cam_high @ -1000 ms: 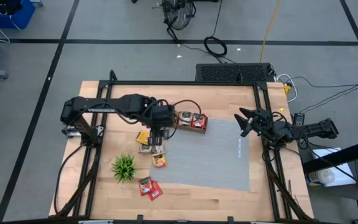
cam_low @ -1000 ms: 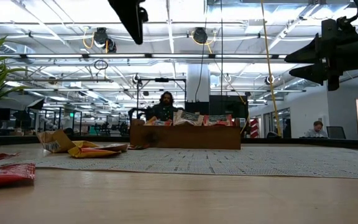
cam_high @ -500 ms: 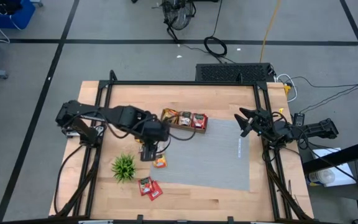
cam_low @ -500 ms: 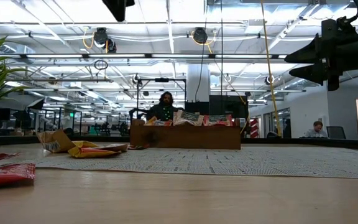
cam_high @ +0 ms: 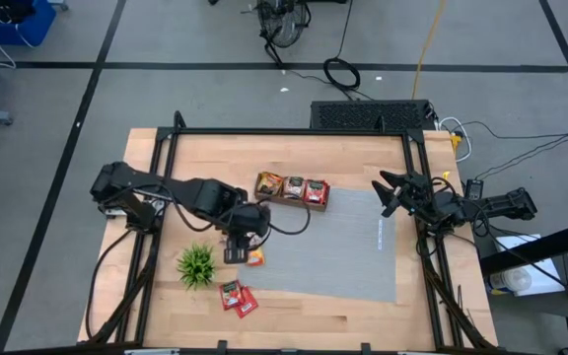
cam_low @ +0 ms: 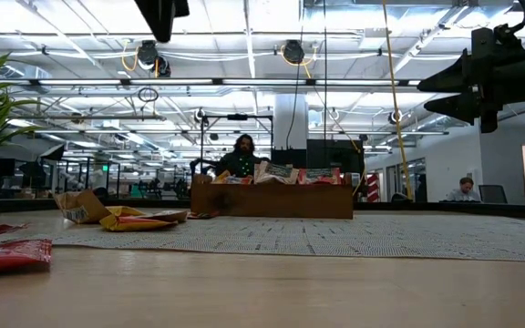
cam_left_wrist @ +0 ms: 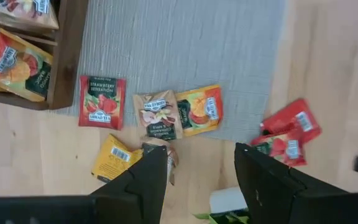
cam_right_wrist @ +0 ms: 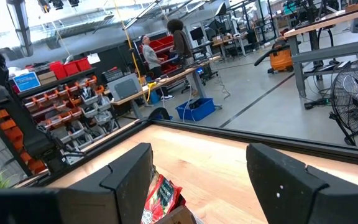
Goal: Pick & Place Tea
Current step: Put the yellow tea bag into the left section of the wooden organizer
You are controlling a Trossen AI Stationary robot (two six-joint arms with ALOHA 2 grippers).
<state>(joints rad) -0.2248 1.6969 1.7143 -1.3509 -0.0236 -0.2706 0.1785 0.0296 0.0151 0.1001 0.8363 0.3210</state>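
Several loose tea packets lie flat where the grey mat [cam_left_wrist: 185, 43] meets the wood: a red one [cam_left_wrist: 102, 101], a brown one [cam_left_wrist: 159, 116], an orange one [cam_left_wrist: 199, 110] and a yellow one [cam_left_wrist: 114, 157]. Two more red packets [cam_high: 238, 298] lie near the front. The wooden tray [cam_high: 292, 188] holds several packets. My left gripper [cam_left_wrist: 201, 168] hangs open above the loose packets, pointing down, touching nothing. In the high view it [cam_high: 237, 247] hides most of them; only the orange one [cam_high: 255, 257] shows. My right gripper [cam_high: 390, 192] waits open at the table's right edge.
A small green plant [cam_high: 196, 264] in a white pot stands just left of my left gripper, close to the loose packets. The mat's middle and right [cam_high: 343, 247] are bare. A black frame [cam_high: 294, 133] runs round the table. People sit in the room beyond.
My left gripper has swung from beside the wooden tray toward the table's near edge and a little to the left, rolling at the wrist as it went, most of the way in the first half second. It now hangs over the loose packets, its fingers open as before.
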